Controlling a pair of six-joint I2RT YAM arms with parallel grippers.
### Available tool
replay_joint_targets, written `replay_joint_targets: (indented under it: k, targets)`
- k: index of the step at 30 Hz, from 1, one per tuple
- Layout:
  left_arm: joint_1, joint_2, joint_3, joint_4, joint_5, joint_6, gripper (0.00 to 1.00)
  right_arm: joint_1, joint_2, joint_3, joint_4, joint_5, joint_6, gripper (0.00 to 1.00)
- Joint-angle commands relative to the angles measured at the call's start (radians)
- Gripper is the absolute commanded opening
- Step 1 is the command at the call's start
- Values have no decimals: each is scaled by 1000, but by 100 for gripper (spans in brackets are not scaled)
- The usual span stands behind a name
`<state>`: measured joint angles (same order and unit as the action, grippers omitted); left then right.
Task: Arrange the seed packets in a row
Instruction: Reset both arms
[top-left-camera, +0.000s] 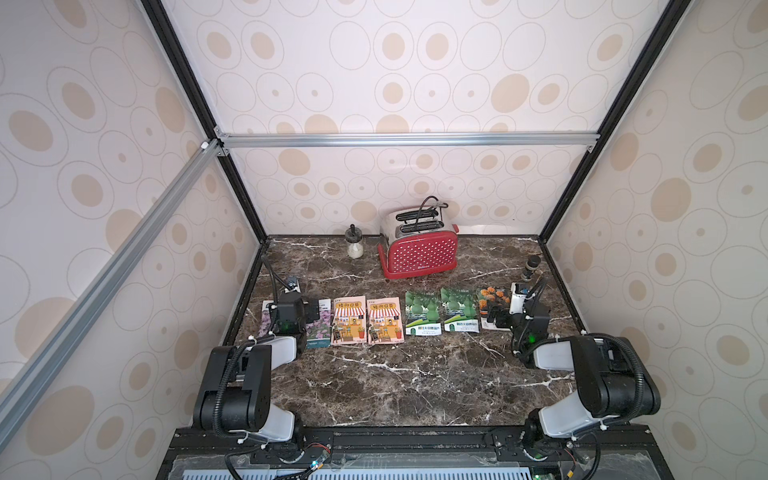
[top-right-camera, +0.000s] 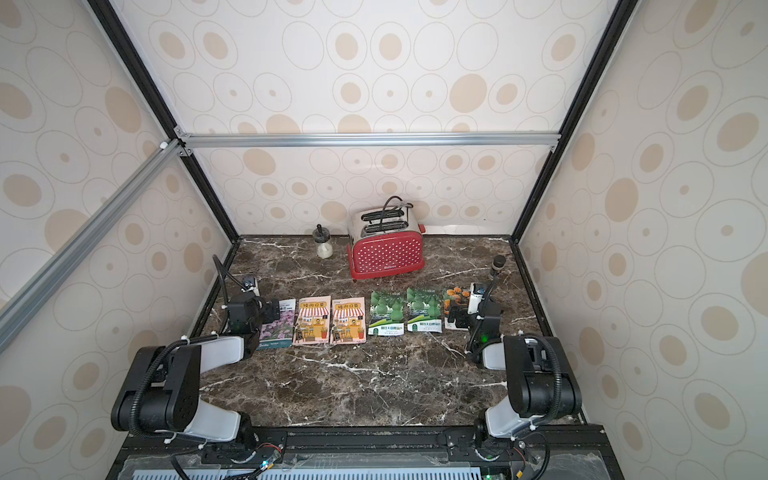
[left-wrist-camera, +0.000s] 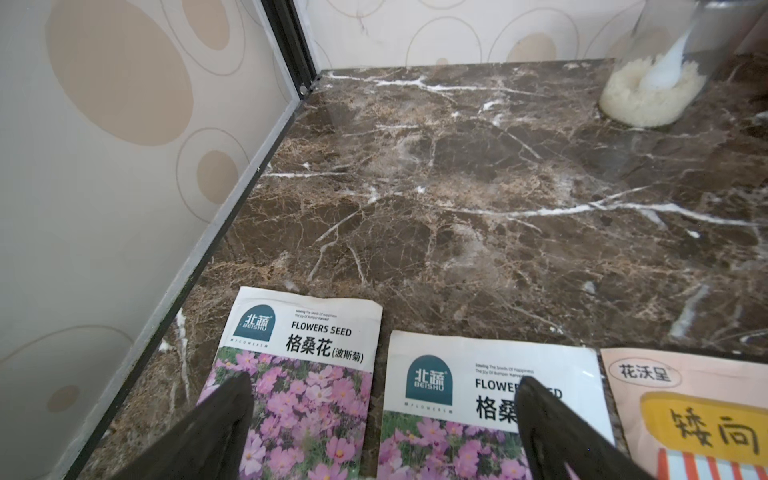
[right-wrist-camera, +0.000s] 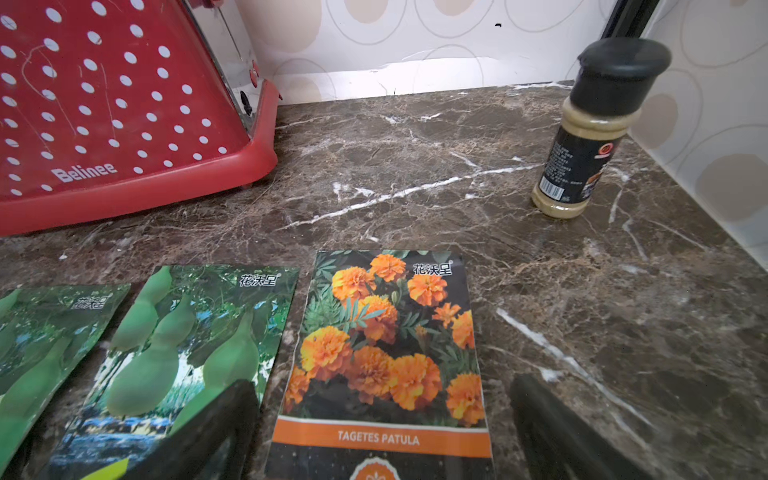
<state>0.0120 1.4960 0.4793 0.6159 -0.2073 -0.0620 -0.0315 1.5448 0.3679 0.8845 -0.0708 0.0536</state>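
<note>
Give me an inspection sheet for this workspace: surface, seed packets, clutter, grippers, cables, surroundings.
Surface: dark marbled tabletop, no spills seen.
Job's things: seven face up in one row: two purple-flower packets, two shop-drawing packets, two gourd packets, one orange-flower packet.
Clutter: red toaster, glass jar, spice shaker, behind the row.
Grippers: left gripper open above the purple-flower packets; right gripper open above the orange-flower packet; both empty.
Cables: black cord on the toaster; arm hoses.
Surroundings: patterned walls, aluminium frame.

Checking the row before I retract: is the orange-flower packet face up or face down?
Face up: the orange-flower packet shows its marigold picture and lies flat on the counter.
</note>
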Motion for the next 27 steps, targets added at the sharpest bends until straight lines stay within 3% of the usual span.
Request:
replay_joint_targets:
  k: [1, 4, 10, 14, 17, 19, 20, 27]
  targets:
    - [-6, 15, -13, 118, 0, 19, 99, 7, -1, -1, 32, 18, -21, 99]
    - [-17, 52, -77, 283, -21, 34, 99, 7, 8, -8, 64, 16, -15, 99]
    - [-60, 40, -119, 343, -90, 62, 99, 9, 6, -11, 65, 14, -17, 99]
    - [-90, 52, -189, 488, -129, 89, 99, 8, 4, -85, 202, 66, -1, 99]
    - [-81, 50, -136, 387, -138, 71, 99, 9, 3, -44, 130, 50, -7, 99]
    - [-38, 52, -78, 273, -65, 41, 99, 17, 8, 21, 10, 16, -29, 100]
    - [-7, 50, -45, 201, -5, 20, 99, 48, 6, 34, -20, 75, -50, 100]
    - [9, 46, -51, 217, 22, 13, 99, 68, 10, 39, -28, 103, -69, 100]
